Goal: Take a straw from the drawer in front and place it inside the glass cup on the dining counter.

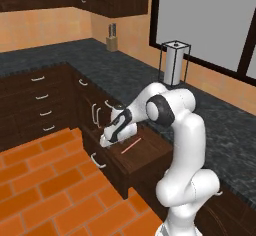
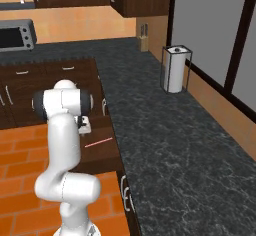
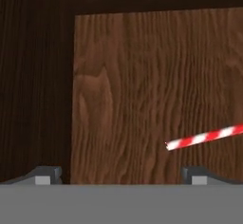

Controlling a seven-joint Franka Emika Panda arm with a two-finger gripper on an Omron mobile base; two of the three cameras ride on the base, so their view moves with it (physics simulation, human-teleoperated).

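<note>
The dark brown drawer (image 1: 147,156) stands pulled open below the black counter, its wooden floor (image 3: 133,85) bare except for the straw. The red-and-white striped straw (image 1: 131,146) (image 2: 98,142) lies flat on that floor; in the hand view its near end (image 3: 204,137) sits up and to the right of the fingertips. My gripper (image 1: 106,141) (image 2: 85,127) (image 3: 121,173) hovers over the drawer's left part, pointing down, open, with nothing between its fingers and not touching the straw. The glass cup and the dining counter are out of view.
The black speckled counter (image 1: 215,125) (image 2: 165,145) runs along the right with a paper towel holder (image 1: 175,62) (image 2: 175,70) and a knife block (image 1: 112,40). Shut drawers (image 1: 42,97) line the far cabinets. Orange tiled floor (image 1: 45,180) lies left of the drawer.
</note>
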